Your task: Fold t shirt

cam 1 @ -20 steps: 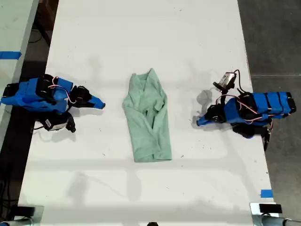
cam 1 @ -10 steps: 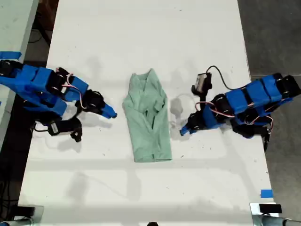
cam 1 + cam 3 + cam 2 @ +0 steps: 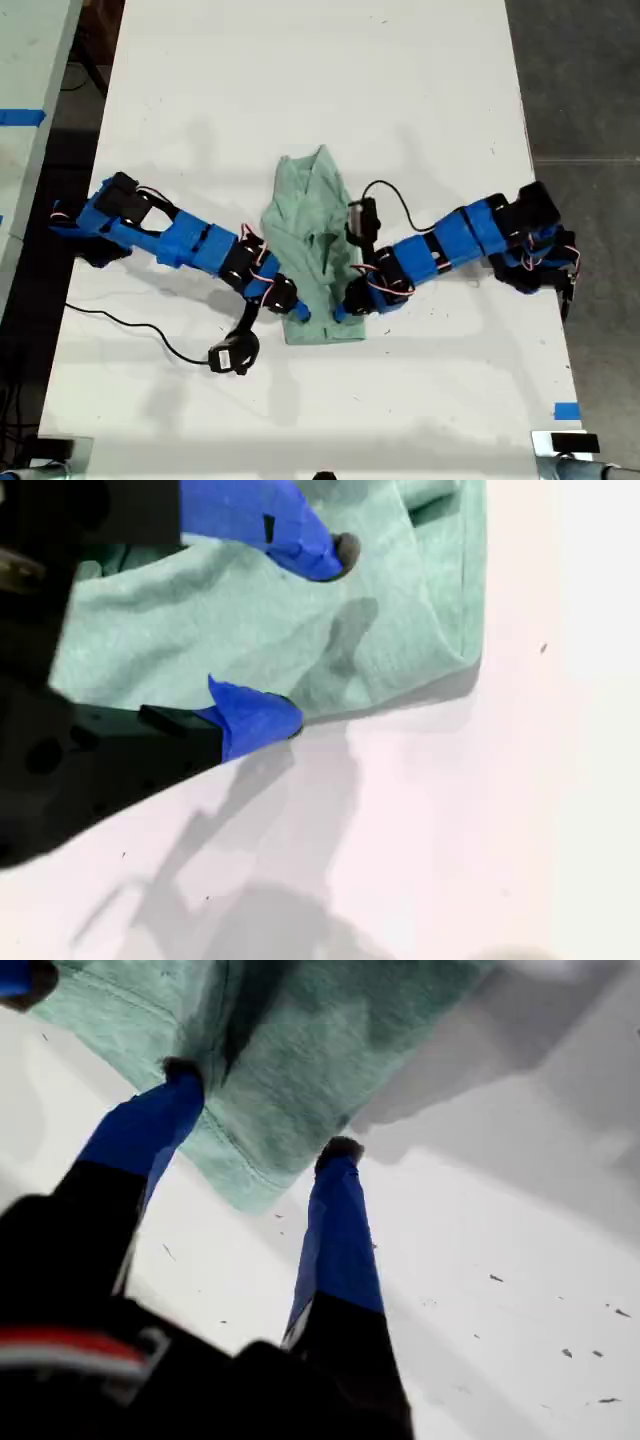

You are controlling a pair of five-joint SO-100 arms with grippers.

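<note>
Mint-green cloth, one item: the t shirt (image 3: 310,250) lies lengthwise at the middle of the white table (image 3: 300,90), wrinkled and partly folded over itself. Its position and outline match the frame from half a second earlier.

Change noted: both arms have moved. Half a second ago each gripper stood clear of the garment, one on either side. Both now reach in over its lower end.

Count: one t shirt, two blue arms, two grippers, two strips of blue tape, one (image 3: 20,117) at the exterior view's left edge and one (image 3: 566,410) near its lower right.

The first gripper (image 3: 262,1110) belongs, as far as the wrist views allow, to the arm coming from the exterior view's left. That arm is stretched long and low, slanting down to the garment's lower corner on that side (image 3: 298,314). Its jaws stand apart, the corner of the hem lying between the two fingertips (image 3: 340,1148), nothing clamped.

The second gripper (image 3: 318,635) rides the arm from the exterior view's right, likewise extended and angled down to the hem (image 3: 340,312). Its jaws are also apart: one fingertip sits over the cloth, the other at the hem's edge on the table. The garment's other lower corner lies just beside it. The two grippers are near each other over the same hem.
</note>
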